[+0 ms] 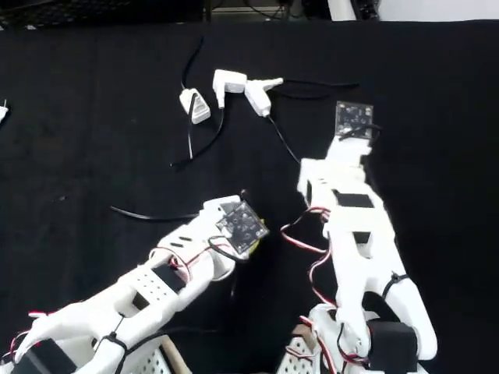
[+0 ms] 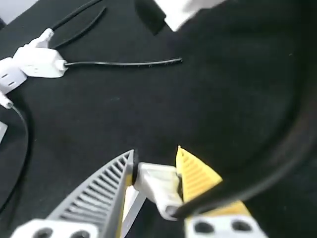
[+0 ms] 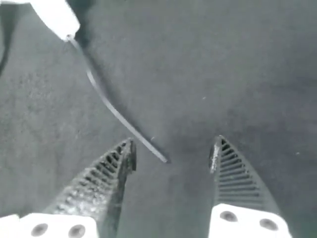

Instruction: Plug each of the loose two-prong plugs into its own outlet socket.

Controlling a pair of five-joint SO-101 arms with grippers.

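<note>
As its own wrist cam shows, L gripper (image 2: 155, 157): pinched onto a small white plug (image 2: 158, 186). The grey finger (image 2: 101, 196) is on one side and the yellow finger (image 2: 198, 181) on the other, both touching the plug body, w/ a gap no wider than the plug.
Held plug: sits just behind the fingertips, tilted; prongs can't be made out; lifted or resting on the cloth, can't tell.
Held cord (image 2: 270, 171): thick, black, leaves the plug by the yellow finger and curves away close past the cam.
R gripper (image 3: 174, 143): spread wide, nothing btwn the fingers, gripping nothing; it hangs over the black cloth (image 3: 237, 74).
Short cord (image 3: 111, 111): thin, black; its loose end lies in the gap, close to one R fingertip (image 3: 124, 156); the other end runs to a white corded plug (image 1: 261, 93).
Corded plug: at the far side of the table, well apart from the L gripper.
Other white pieces: a middle piece (image 1: 228, 82) just beside the corded plug, then an outer piece (image 1: 195, 105), w/ black leads looping round both. Plug or socket, can't tell.
R arm (image 1: 351, 210): stretched up the table, wrist near the short cord's loose end.
L arm (image 1: 156, 288): slants in from the near corner, wrist well short of the white pieces; a black lead (image 1: 148, 214) lies on the cloth just beside it.
</note>
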